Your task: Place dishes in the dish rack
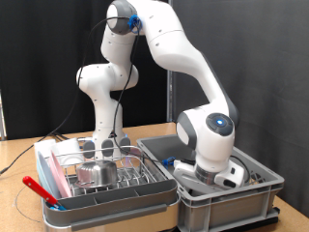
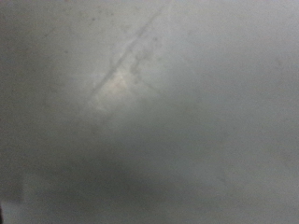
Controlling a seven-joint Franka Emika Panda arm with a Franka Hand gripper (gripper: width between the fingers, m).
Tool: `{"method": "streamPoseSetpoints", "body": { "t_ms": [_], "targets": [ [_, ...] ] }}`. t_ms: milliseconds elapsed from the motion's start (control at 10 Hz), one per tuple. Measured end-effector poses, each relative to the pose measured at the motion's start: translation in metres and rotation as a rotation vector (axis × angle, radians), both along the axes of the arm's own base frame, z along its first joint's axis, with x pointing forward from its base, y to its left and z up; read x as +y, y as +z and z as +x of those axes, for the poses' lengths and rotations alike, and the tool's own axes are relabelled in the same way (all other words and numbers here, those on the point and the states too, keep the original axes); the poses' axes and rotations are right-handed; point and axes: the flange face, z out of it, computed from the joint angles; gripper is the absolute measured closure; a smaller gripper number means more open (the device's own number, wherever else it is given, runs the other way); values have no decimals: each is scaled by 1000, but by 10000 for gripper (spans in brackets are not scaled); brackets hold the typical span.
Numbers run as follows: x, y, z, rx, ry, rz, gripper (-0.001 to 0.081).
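Note:
The silver wire dish rack [image 1: 121,177] sits in its pale grey-rimmed tray [image 1: 116,207] at the exterior view's lower left. A pink plate [image 1: 53,172] stands on edge at the rack's left end. A shiny steel cup [image 1: 97,172] lies in the middle of the rack. A thin red utensil [image 1: 39,189] lies across the tray's left corner. I cannot make out the clear glass. The robot's hand [image 1: 220,174] is lowered into the grey bin, and its fingers are hidden behind the bin wall. The wrist view shows only a blurred grey surface very close up, with no fingers.
The larger grey plastic bin [image 1: 253,200] stands right of the rack, touching it. The arm's base [image 1: 104,116] rises just behind the rack. A black curtain closes off the back. A cable runs along the wooden table [image 1: 19,155] at the left.

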Motion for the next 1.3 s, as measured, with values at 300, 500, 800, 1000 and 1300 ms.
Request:
{"method": "streamPoseSetpoints", "body": {
  "t_ms": [300,500,800,1000,1300],
  "targets": [
    [0,3,3,-158,-1,76,0],
    [-3,10,1,-182,1,88,0],
    [-6,13,1,-310,-15,83,0],
    [-6,13,-1,-388,-24,79,0],
    [-7,11,0,-355,-17,76,0]
  ]
}}
